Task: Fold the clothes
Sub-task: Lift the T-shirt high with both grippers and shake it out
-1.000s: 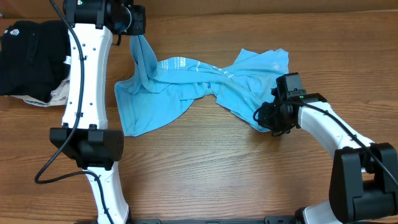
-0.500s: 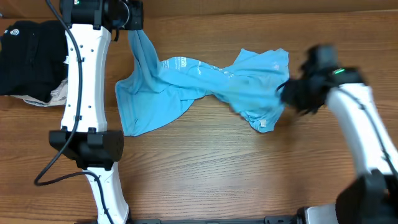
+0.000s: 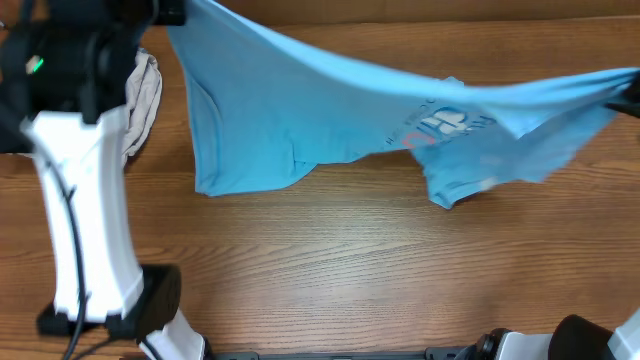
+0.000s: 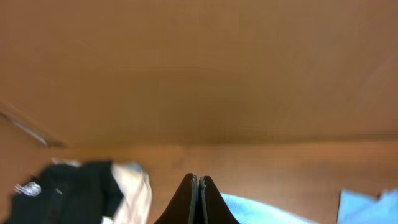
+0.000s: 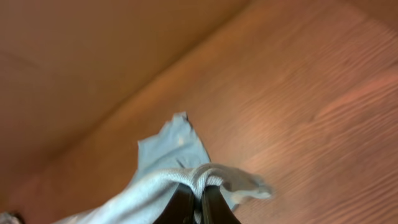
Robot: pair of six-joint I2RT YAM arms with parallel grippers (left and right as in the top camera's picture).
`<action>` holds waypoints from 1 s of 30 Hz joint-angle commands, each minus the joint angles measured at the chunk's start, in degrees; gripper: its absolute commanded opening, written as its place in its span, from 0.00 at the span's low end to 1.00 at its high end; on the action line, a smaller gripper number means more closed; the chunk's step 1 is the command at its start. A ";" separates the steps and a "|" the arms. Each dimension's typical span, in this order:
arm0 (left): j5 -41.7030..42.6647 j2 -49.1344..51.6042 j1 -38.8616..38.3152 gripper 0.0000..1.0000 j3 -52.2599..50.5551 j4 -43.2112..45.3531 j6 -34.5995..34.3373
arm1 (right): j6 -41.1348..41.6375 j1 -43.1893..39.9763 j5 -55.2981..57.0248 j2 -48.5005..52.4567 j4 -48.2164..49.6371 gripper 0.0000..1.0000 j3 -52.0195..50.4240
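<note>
T-shirt (image 3: 280, 110) stretched taut above table (image 3: 350, 260) | left hand (image 4: 198, 182) clenched on far-left corner | right hand (image 5: 199, 196) grasping right edge | lower both evenly, flat

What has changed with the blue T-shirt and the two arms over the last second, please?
The right gripper, shut on the T-shirt, swung up and far right; the left gripper, also holding cloth, rose and shifted left. The T-shirt went from bunched to stretched between them, print showing. The black garment and beige garment stayed at the left of the table.
</note>
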 commanded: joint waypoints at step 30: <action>-7.26 -4.46 0.15 0.04 1.68 14.19 4.35 | 0.07 -18.32 -25.51 8.28 3.15 0.04 38.07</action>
